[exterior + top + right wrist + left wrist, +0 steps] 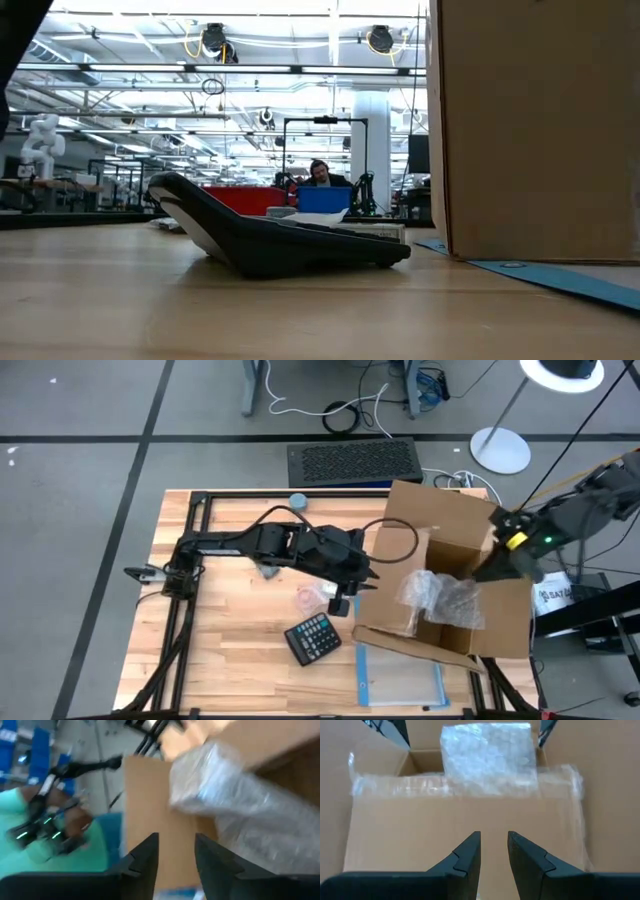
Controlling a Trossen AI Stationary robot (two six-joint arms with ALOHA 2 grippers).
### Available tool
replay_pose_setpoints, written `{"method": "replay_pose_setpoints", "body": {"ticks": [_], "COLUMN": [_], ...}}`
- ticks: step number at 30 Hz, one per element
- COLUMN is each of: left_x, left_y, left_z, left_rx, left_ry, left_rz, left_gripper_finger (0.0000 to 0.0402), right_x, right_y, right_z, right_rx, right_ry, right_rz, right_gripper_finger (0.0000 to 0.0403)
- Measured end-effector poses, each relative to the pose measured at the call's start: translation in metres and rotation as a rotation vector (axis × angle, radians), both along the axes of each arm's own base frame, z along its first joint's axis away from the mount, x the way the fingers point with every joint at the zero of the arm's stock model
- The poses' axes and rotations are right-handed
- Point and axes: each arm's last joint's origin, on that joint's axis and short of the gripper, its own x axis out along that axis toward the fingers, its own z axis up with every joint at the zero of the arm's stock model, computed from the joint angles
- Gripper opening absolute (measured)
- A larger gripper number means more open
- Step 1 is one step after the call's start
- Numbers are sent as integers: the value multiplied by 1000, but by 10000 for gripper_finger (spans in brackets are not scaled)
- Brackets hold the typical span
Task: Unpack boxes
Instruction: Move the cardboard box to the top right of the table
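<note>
Where box [450, 575] gapes — calculator [313, 638] beside.

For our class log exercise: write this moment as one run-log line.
stage: unpacking | brown cardboard box: open | crinkled clear plastic-wrapped bundle: inside box | left gripper: facing box flap, nothing held | right gripper: at box's edge

- Light was bright and even over the table [230, 610]; a round white stand with a black object on it stood at the high view's top edge.
- Soft shadows lay under the left arm.
- In the low view, ceiling strip lights [250, 68] glared, and the near tabletop was out of focus.
- The right wrist view was heavily motion-blurred; the bubble wrap [240, 805] smeared.
- The left wrist view was sharp, with the wrap's plastic glinting.
</note>
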Motion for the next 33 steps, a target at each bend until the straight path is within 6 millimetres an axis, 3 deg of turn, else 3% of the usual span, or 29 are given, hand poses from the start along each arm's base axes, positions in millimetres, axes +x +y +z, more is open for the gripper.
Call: {"method": "replay_pose_setpoints", "body": {"ticks": [10,15,18,20,28,33], "left_x": [29,34,33,30,24,12], "left_y": [11,27,44,52,57,61], "left_z": [-42,-67,-81,-86,-56,-20], "left_rx": [-40,-72,-99,-112,-126,-203], "left_ry": [135,293,405,461,291,127], "left_rz": [-26,29,78,94,98,201], "left_gripper_finger": [102,60,16,7,4,38], "right_x": [-23,-21,-13,-6,21,27], "right_y": [-3,-4,0,5,29,33], "right_z": [4,5,4,3,-5,-7], "right_rx": [287,216,126,71,-73,-133], "right_ry": [164,77,30,12,42,29], "right_rz": [135,97,81,66,118,126], "right_gripper_finger": [81,79,79,79,79,79]}}
